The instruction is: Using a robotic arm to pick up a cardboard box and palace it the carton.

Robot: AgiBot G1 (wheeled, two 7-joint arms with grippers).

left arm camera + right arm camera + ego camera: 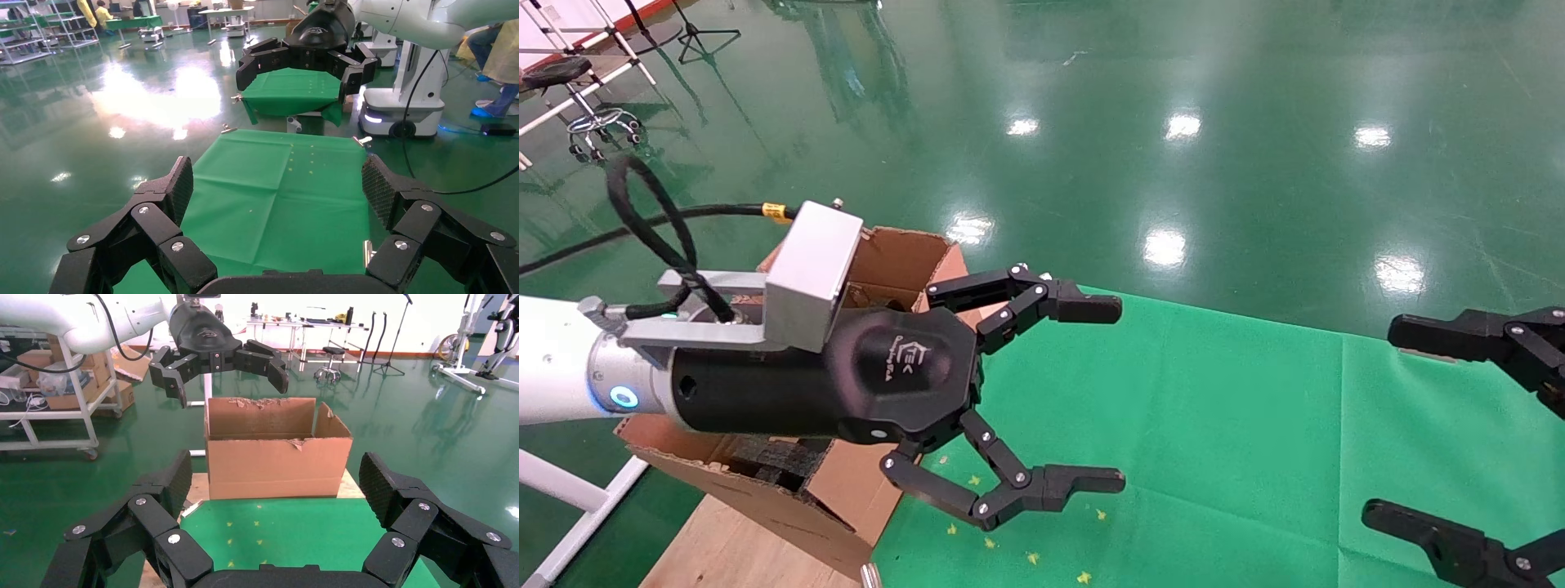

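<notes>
The robotic arm, my left one, is white with a silver block (809,273) and black cable. Its gripper (1095,396) is open and empty, held above the near edge of the carton (903,261) and reaching over the green cloth (1214,441). It also shows in the right wrist view (229,376), above the carton (275,459). The carton is large, brown, with ragged flap edges and black foam (772,457) inside. My right gripper (1401,425) is open and empty at the right edge of the head view. The small taped cardboard box is not in view.
The carton stands on a wooden board (740,547) at the left end of the green-clothed table. Small yellow marks (1030,558) dot the cloth. Around lies shiny green floor (1173,122), with a stool (568,82) and racks at the far left.
</notes>
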